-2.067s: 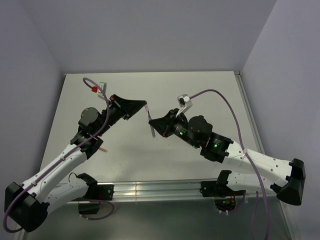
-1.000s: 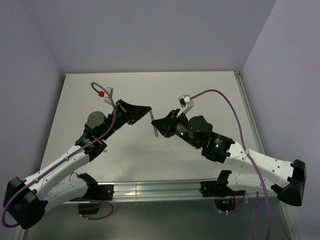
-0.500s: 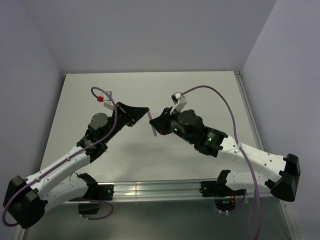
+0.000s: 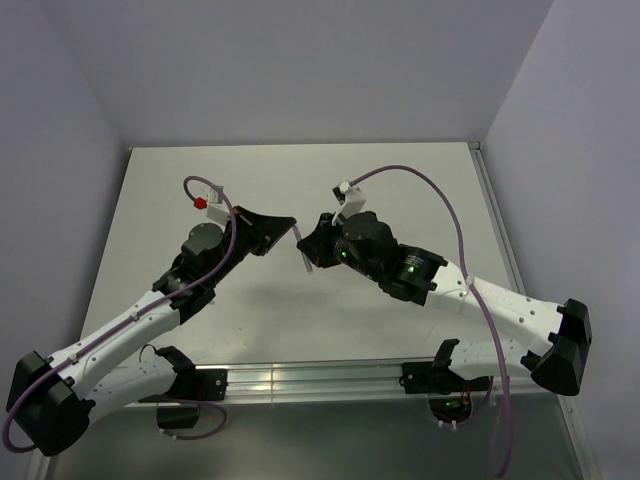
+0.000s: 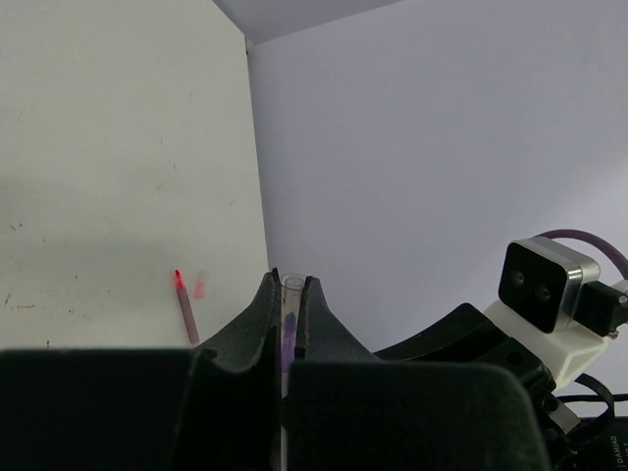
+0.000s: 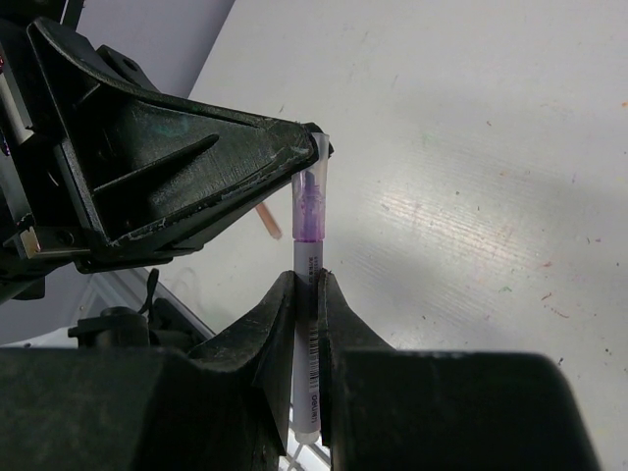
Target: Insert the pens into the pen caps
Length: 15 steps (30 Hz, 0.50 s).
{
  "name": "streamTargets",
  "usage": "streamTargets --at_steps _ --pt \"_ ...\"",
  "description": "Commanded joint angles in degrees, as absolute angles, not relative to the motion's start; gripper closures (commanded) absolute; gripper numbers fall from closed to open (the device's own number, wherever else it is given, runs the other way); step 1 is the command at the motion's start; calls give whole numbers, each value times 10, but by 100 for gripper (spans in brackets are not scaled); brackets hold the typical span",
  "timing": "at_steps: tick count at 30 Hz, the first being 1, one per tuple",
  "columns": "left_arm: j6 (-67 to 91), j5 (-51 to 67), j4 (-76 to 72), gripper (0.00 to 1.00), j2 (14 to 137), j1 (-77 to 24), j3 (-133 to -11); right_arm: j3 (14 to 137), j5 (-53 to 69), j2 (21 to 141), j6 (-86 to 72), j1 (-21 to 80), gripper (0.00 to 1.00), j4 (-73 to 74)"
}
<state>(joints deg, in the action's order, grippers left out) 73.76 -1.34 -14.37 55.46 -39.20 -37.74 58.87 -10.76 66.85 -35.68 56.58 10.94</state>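
Observation:
My right gripper (image 6: 307, 277) is shut on a pale grey pen (image 6: 308, 257) with a purple tip. My left gripper (image 5: 287, 280) is shut on a clear pale cap (image 5: 291, 287). In the right wrist view the pen's purple tip sits inside that cap (image 6: 313, 186), pen and cap in one line. In the top view the two grippers, left (image 4: 292, 224) and right (image 4: 308, 243), meet tip to tip above the table's middle, with the pen (image 4: 304, 262) between them. A red-tipped pen (image 5: 184, 306) and a pale pink cap (image 5: 200, 285) lie on the table in the left wrist view.
An orange pen end (image 6: 267, 222) lies on the table under the left gripper. The white table (image 4: 420, 200) ends at a metal rail (image 4: 300, 380) in front and meets lilac walls at the back and sides. Purple cables (image 4: 440, 205) arc over both arms.
The left gripper came down with the cap and the right wrist turned and came down with the pen. The two now meet and the pen's tip is in the cap.

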Motion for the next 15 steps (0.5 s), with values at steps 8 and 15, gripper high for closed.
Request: streamTargets --at_steps 8,15 --pt "763 3 -121 100 550 -410 -414 621 -107 670 -358 555 80 99" --pt "762 3 -120 100 554 -410 -420 618 -94 670 -354 555 73 106"
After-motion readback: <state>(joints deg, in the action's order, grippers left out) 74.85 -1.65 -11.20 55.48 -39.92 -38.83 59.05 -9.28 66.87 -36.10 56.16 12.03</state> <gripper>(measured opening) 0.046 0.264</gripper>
